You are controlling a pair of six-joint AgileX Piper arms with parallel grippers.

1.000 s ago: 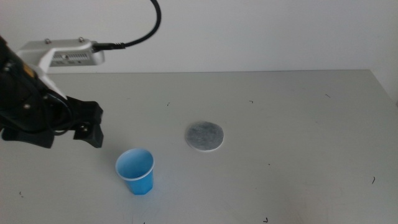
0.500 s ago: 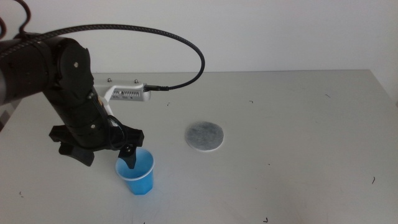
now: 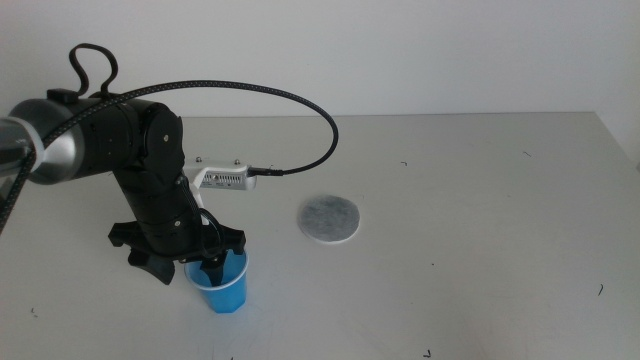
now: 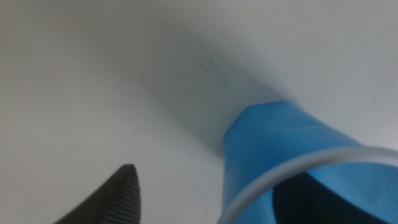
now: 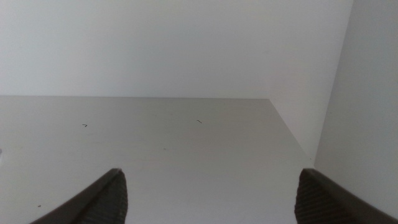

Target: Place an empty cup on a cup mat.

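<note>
Left gripper straddles the cup's rim

The left gripper [image 3: 186, 266] stands spread, one jaw dipping inside the upright cup [image 3: 222, 286] and the other outside its wall, not yet clamped. The cup mat [image 3: 329, 218] lies apart, farther back toward the right arm's side. The right gripper [image 5: 208, 198] waits, spread and empty.
</note>
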